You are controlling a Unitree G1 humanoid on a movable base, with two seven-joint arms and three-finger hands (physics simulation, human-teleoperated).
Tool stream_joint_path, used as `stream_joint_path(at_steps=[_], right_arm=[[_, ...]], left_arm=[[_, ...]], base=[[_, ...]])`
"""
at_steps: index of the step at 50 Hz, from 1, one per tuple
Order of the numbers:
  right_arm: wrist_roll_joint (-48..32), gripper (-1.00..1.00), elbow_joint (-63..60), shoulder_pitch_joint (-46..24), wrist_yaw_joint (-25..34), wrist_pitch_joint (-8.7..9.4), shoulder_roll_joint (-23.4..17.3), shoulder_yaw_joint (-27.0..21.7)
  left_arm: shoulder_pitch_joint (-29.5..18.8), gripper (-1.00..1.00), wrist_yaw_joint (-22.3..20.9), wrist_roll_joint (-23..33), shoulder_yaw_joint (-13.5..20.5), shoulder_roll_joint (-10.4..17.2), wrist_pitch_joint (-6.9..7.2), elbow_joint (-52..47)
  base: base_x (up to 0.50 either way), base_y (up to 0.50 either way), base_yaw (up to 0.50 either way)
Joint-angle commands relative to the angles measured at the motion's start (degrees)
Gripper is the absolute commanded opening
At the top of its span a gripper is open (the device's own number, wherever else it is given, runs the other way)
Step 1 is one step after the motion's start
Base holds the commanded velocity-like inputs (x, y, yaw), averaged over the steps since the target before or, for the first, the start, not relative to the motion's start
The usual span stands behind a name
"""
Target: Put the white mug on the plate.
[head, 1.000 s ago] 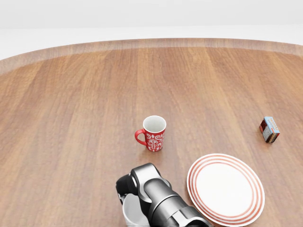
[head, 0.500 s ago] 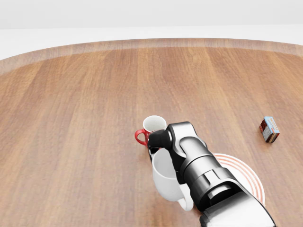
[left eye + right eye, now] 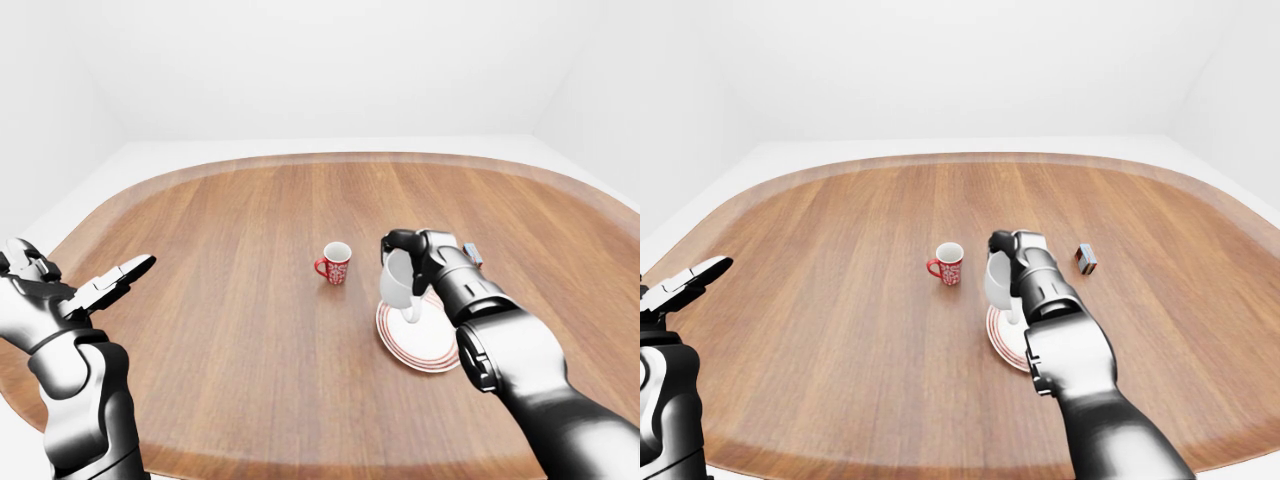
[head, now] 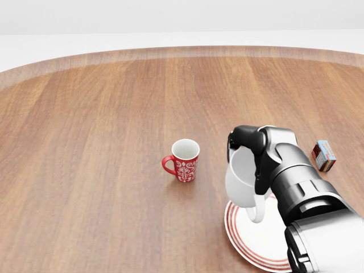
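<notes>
**A:** Left-eye view first: your right hand (image 3: 410, 250) has its fingers closed over the rim of the white mug (image 3: 398, 282), and the mug hangs tilted over the upper-left edge of the plate (image 3: 420, 345). Your left hand (image 3: 95, 290) sits at the far left of the frame with fingers spread, holding nothing.

**B:** Head view shows the change best. A second ago the mug was down at the bottom middle of the frame, half a second ago it was level with the red patterned mug (image 4: 183, 160), and now it's swung right of it, sitting over the plate's (image 4: 250, 250) left rim. Handle's pointing down toward the plate. Looks like it isn't resting on anything yet, though I can't tell how much gap is left.

**A:** So the carry is basically done, I'd say. You still need to slide it a bit toward the lower right of the frame so it's centred, level it, then lower.

**B:** Right-eye view agrees: mug above the plate's far-left edge, small box (image 3: 1086, 259) well off to the right on the table (image 3: 840, 230), out of the way. Watch the tilt when you let go.
</notes>
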Motion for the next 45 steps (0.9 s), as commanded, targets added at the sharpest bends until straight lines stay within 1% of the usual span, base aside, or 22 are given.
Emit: stream_joint_path(at_steps=[1,3,6,9,13,19,20,22,25,26,29,31,35,45], right_arm=[[2.5,-1.0,0.8,0.0,-5.2,0.0,-5.3,-1.5],[2.4,-1.0,0.9,0.6,-5.4,0.0,-5.7,-1.3],[2.4,-1.0,1.0,1.2,-5.5,0.0,-6.2,-1.3],[2.3,-1.0,1.0,1.6,-5.6,0.0,-6.6,-1.2],[2.3,-1.0,1.2,2.6,-6.4,0.0,-6.9,-1.4],[2.5,-1.0,1.5,3.6,-7.9,0.0,-7.7,-1.7],[1.9,-1.0,1.5,4.1,-8.3,0.0,-8.0,-1.3],[1.7,-1.0,1.6,4.6,-9.1,0.0,-8.3,-1.4],[2.3,-1.0,1.8,5.9,-10.3,0.0,-8.5,-1.9],[2.5,-1.0,1.9,6.5,-10.8,0.0,-8.4,-2.0],[2.2,-1.0,2.0,6.7,-11.7,0.0,-8.3,-1.9],[1.9,-1.0,2.2,7.5,-12.5,0.0,-8.0,-1.6],[1.5,-1.0,2.6,8.7,-14.7,0.0,-7.1,-1.6],[3.1,-1.0,2.8,10.0,-17.8,0.0,-7.0,-2.7]], left_arm=[[0.1,1.0,0.0,0.2,-0.1,-0.1,-0.1,0.0],[0.0,1.0,-0.1,0.2,-0.1,-0.1,-0.22,0.2],[0.0,1.0,0.0,0.1,-0.1,0.0,-0.03,0.0],[0.0,1.0,-0.1,0.2,-0.1,-0.1,-0.36,0.3],[0.0,1.0,0.0,0.1,0.0,0.0,-0.02,0.0],[-0.1,1.0,0.0,0.2,-0.1,0.0,-0.37,0.4],[-0.1,1.0,-0.1,0.4,-0.3,-0.1,-0.76,0.8],[0.0,1.0,-0.1,0.3,-0.3,-0.1,-0.41,0.5],[0.0,1.0,0.0,0.4,-0.3,-0.1,-0.36,0.4],[-0.1,1.0,-0.1,0.4,-0.3,-0.1,-0.41,0.5],[0.0,1.0,0.0,0.3,-0.2,-0.1,0.11,-0.2],[-0.1,1.0,-0.1,0.4,-0.2,-0.1,-0.35,0.4],[-0.2,1.0,0.0,0.5,-0.4,-0.1,-0.26,0.4],[-0.1,1.0,-0.1,0.5,-0.4,-0.1,-0.42,0.5]], base=[[0.0,0.0,0.0],[0.0,0.0,0.0],[0.0,0.0,0.0],[0.0,0.0,0.0],[0.0,0.0,0.0],[0.0,0.0,0.0],[0.0,0.0,0.0],[0.0,0.0,0.0],[0.0,0.0,0.0],[0.0,0.0,0.0],[0.0,0.0,0.0],[0.0,0.0,0.0],[0.0,0.0,0.0],[0.0,0.0,0.0]])
